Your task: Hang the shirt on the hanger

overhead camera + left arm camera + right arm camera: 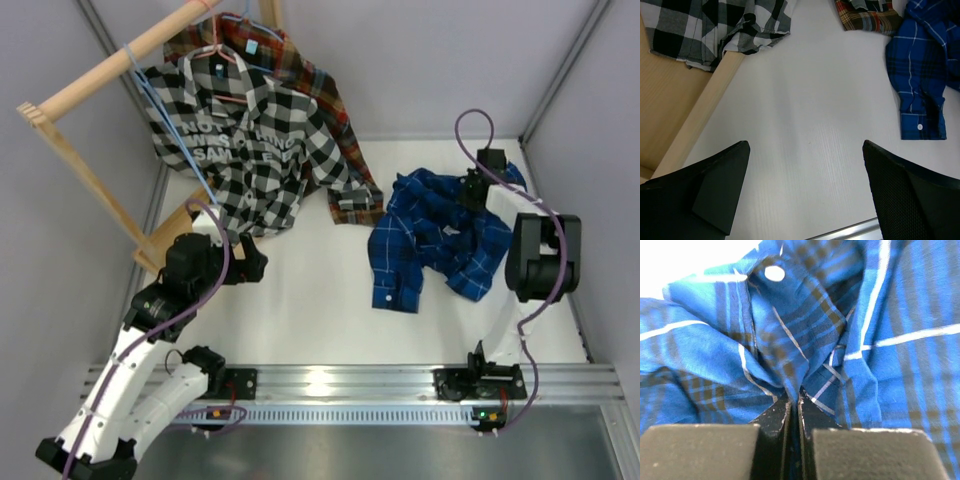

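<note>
The dark blue plaid shirt (440, 235) lies crumpled on the white table at centre right. My right gripper (472, 190) sits on its far part. In the right wrist view the gripper (794, 397) is shut, with a fold of the shirt (805, 330) pinched between the jaws. The light-blue wire hanger (172, 130) hangs from the wooden rack at the left, in front of a checked shirt. My left gripper (250, 265) is open and empty over bare table near the rack's foot (805, 145). The shirt's buttoned cuff (922, 120) shows at the right of the left wrist view.
A black-and-white checked shirt (240, 140) and a red-brown plaid shirt (330, 110) hang on the wooden rack (110, 70) at the back left. The rack's wooden base (670, 110) lies left of my left gripper. Grey walls enclose the table.
</note>
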`<state>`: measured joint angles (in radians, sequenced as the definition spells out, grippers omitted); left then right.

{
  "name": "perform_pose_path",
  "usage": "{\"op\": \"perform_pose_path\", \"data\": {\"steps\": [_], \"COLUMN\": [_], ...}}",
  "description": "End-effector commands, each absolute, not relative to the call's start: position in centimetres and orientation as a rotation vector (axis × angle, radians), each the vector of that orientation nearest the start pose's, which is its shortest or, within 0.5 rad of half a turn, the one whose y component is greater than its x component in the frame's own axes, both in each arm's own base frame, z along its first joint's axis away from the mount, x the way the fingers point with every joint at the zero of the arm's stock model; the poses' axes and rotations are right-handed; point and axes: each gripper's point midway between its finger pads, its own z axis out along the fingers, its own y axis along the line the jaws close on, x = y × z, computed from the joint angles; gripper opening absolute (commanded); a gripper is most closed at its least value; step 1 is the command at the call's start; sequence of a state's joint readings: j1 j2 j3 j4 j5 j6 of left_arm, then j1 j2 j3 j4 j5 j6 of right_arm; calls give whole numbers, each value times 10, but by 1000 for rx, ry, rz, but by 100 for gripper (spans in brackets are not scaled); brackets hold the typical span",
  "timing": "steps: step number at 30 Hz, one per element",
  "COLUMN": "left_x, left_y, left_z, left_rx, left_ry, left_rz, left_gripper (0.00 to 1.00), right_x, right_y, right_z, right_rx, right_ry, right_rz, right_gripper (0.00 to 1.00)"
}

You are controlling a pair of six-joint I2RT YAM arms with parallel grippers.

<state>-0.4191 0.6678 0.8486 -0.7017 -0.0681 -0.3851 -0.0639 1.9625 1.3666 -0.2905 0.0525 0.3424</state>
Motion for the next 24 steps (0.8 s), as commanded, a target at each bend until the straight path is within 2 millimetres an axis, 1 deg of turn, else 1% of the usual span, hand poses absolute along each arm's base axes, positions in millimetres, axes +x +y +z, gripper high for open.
{"op": "perform_pose_path", "data": {"steps": [1, 2, 3, 4, 5, 6, 7, 8, 9, 10, 11, 12, 13, 14, 15, 16, 17, 18, 19, 21, 22, 23, 24], "left_x": [225, 225, 225, 225, 225, 225, 225, 225, 225, 225, 225, 225, 226, 226, 226, 225, 225, 225, 225, 224, 224, 224, 225], "left_y": [-106, -106, -106, -105, -104, -104, -102, -102, -102, -102, -102, -103, -103, -103, -102, -101, -99, -99, -98, -97, -96, -96, -95], "left_z": [232, 232, 232, 233, 234, 237, 237, 237, 237, 237, 237, 236, 235, 235, 237, 238, 238, 240, 241, 242, 242, 242, 242], "left_rx": [17, 20, 19, 17, 15, 13, 9, 7, 9, 10, 10, 11, 13, 12, 12, 9, 5, 1, -2, -5, -9, -9, -12], "left_ry": [2064, 2062, 2061, 2057, 2055, 2042, 2040, 2038, 2038, 2040, 2041, 2046, 2047, 2047, 2044, 2039, 2034, 2028, 2021, 2014, 2012, 2012, 2011], "left_rz": [-435, -433, -432, -428, -425, -427, -421, -420, -419, -420, -420, -420, -418, -417, -414, -412, -403, -403, -403, -398, -395, -395, -392], "left_gripper": [98, 98, 98, 98, 98, 98, 98, 98, 98, 98, 98, 98, 98, 98, 98, 98, 98, 98, 98, 98, 98, 98, 98], "right_x": [493, 483, 466, 448, 434, 416, 396, 386, 368, 356, 337, 320, 294, 286, 270, 251, 242, 235, 225, 221, 220, 219, 220], "right_y": [11, 30, 40, 71, 70, 80, 109, 117, 129, 141, 164, 175, 208, 209, 216, 236, 241, 248, 256, 260, 262, 265, 266], "right_z": [186, 197, 187, 207, 209, 192, 201, 199, 179, 183, 181, 165, 162, 159, 144, 138, 131, 130, 128, 142, 148, 158, 164], "right_rx": [348, 319, 298, 232, 257, 273, 221, 228, 239, 227, 192, 216, 139, 165, 196, 140, 145, 122, 76, 31, -8, -89, -133], "right_ry": [2026, 2004, 2028, 1993, 1976, 2005, 1981, 1966, 1994, 1975, 1966, 1982, 1982, 1957, 1974, 1989, 1999, 2003, 2014, 2016, 2014, 2013, 2015], "right_rz": [95, 58, 35, 64, -7, -3, 66, 77, 104, 141, 151, 172, 241, 217, 245, 292, 314, 334, 347, 360, 371, 379, 393], "right_gripper": [0, 0, 0, 0, 0, 0, 0, 0, 0, 0, 0, 0, 0, 0, 1, 1, 1, 6, 34, 47, 60, 67, 72]}}
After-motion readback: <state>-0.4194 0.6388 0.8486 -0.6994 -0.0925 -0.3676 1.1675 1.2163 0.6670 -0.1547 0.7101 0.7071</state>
